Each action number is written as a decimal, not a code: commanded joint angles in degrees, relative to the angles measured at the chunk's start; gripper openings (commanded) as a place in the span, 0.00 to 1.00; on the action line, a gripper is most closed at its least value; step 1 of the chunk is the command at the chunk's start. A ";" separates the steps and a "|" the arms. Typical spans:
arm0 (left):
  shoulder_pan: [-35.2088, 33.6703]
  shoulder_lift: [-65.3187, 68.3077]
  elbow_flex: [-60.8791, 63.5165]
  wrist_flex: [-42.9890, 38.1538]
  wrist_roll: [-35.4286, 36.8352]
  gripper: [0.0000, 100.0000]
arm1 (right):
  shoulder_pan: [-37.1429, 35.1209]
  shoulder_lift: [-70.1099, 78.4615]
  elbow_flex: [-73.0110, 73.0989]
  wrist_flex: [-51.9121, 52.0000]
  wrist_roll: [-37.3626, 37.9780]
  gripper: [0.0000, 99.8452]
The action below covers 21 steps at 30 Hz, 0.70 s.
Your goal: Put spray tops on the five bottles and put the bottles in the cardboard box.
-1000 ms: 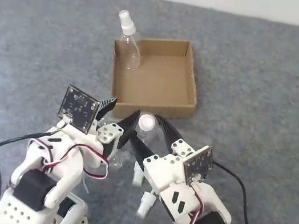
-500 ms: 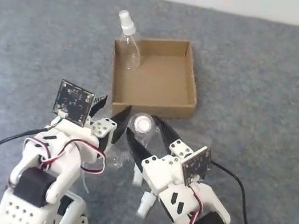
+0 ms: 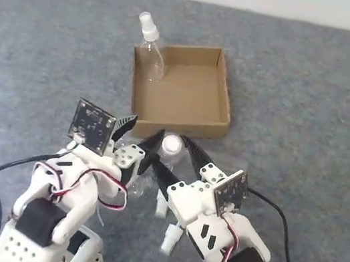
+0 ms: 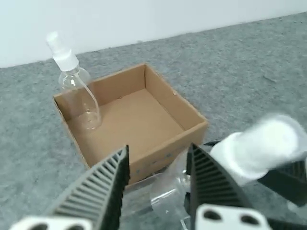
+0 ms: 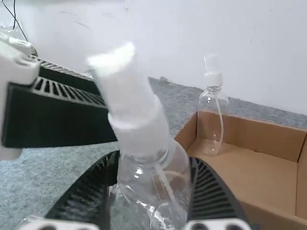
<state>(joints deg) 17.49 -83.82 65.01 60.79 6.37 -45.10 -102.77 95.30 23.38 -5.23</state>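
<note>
A clear bottle (image 3: 146,179) with a white spray top (image 3: 171,145) is tilted just in front of the cardboard box (image 3: 188,96). My right gripper (image 3: 168,147) is shut on this bottle (image 5: 148,187), its jaws on either side of the body below the spray top (image 5: 129,105). My left gripper (image 3: 141,132) stands open close beside it, with the spray top (image 4: 264,143) outside one finger. A second bottle (image 3: 151,55) with its spray top on stands upright in the box's far left corner.
Two loose white spray tops (image 3: 171,239) (image 3: 161,203) lie on the grey carpet between the arms. The box (image 4: 129,120) holds the one standing bottle (image 4: 79,91), and most of its floor (image 5: 249,167) is bare. Cables trail beside both arm bases.
My left gripper drew back and to the left half a second ago, then came back beside the bottle. The right gripper and the bottle shifted only slightly.
</note>
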 commanded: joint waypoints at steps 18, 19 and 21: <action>-18.73 -0.09 -6.02 0.70 -1.32 0.19 | 0.13 -0.66 1.14 2.33 0.70 0.03; -20.22 -0.09 -5.85 0.70 -1.41 0.19 | 0.13 -0.66 1.14 2.33 0.70 0.03; -23.56 -0.09 -5.41 0.70 -1.41 0.19 | 0.13 -0.66 1.14 2.33 0.70 0.03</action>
<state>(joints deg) -0.79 -83.56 62.37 61.49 5.49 -45.27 -102.77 95.30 25.58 -5.23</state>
